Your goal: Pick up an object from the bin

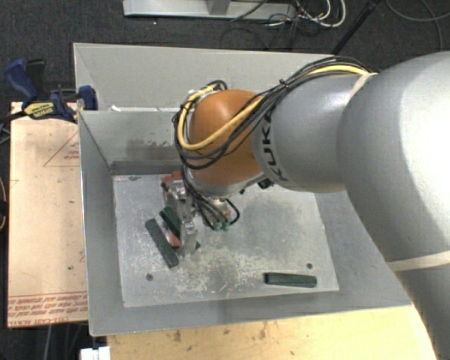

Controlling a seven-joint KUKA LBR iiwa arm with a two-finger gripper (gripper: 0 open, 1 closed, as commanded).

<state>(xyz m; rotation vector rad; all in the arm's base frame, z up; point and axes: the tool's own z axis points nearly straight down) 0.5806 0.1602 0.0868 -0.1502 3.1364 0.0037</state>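
The jaws are set low in the grey metal bin (pixel 97 178), just beside a dark green flat bar (pixel 162 244) lying to their lower left. Their opening cannot be told. A second dark green bar (pixel 290 280) lies well apart, lower right.

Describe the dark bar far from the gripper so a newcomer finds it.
Look in the grey bin, near the floor's bottom right corner. A dark green bar lies there alone, parallel to the near wall; the other dark bar lies slanted beside the gripper.
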